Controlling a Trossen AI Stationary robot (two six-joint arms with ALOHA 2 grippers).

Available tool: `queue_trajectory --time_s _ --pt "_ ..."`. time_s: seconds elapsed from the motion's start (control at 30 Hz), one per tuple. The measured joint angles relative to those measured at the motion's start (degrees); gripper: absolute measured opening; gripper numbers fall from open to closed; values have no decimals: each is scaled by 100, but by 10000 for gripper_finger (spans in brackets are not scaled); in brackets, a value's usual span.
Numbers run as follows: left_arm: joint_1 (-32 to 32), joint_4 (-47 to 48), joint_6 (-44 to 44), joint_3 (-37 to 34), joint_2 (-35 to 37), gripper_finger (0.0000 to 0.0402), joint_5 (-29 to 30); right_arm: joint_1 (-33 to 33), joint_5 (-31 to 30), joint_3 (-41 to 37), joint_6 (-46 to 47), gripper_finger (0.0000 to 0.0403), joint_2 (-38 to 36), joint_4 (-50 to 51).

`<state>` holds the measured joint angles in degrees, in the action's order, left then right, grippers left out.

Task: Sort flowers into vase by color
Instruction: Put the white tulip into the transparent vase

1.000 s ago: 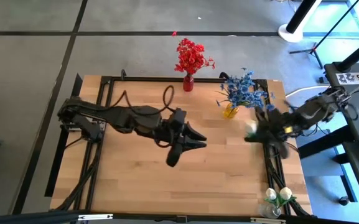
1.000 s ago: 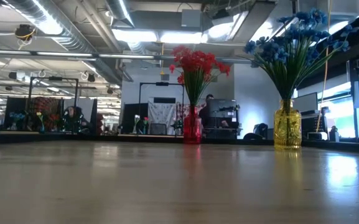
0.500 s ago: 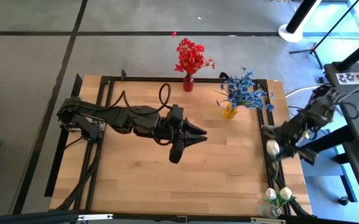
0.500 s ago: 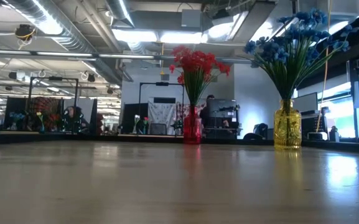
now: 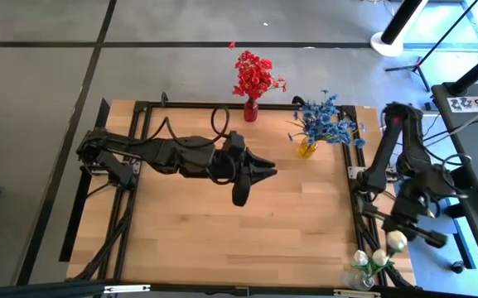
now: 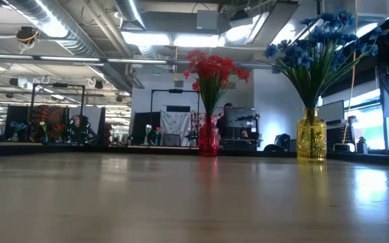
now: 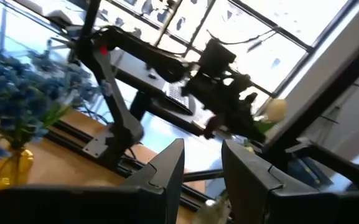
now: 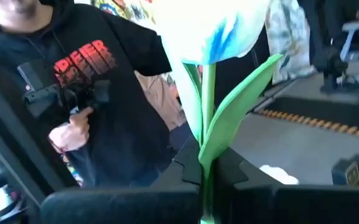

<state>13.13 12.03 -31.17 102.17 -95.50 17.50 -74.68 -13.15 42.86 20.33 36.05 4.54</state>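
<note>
Right gripper (image 5: pixel 406 234), clamped on a white flower (image 5: pixel 397 241) held just above the white blooms (image 5: pixel 369 259) at the table's near-right corner, should lower stem-first, vertically; left gripper (image 5: pixel 263 172) waits mid-table, narrowly parted and empty.

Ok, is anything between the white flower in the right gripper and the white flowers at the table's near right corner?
Nothing visible. The right gripper, shut on the white flower, hangs over the table's right edge, right beside the white flowers.
</note>
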Motion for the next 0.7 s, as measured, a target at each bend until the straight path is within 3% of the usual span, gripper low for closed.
queue_trajectory --time_s 0.23,0.7 --pt "-11 0 5 0 0 104 494 -908 -1171 -14 -1072 2 501 -985" --pt "136 0 -19 -7 -2 104 600 -983 -1187 -14 -560 1 1056 -1262"
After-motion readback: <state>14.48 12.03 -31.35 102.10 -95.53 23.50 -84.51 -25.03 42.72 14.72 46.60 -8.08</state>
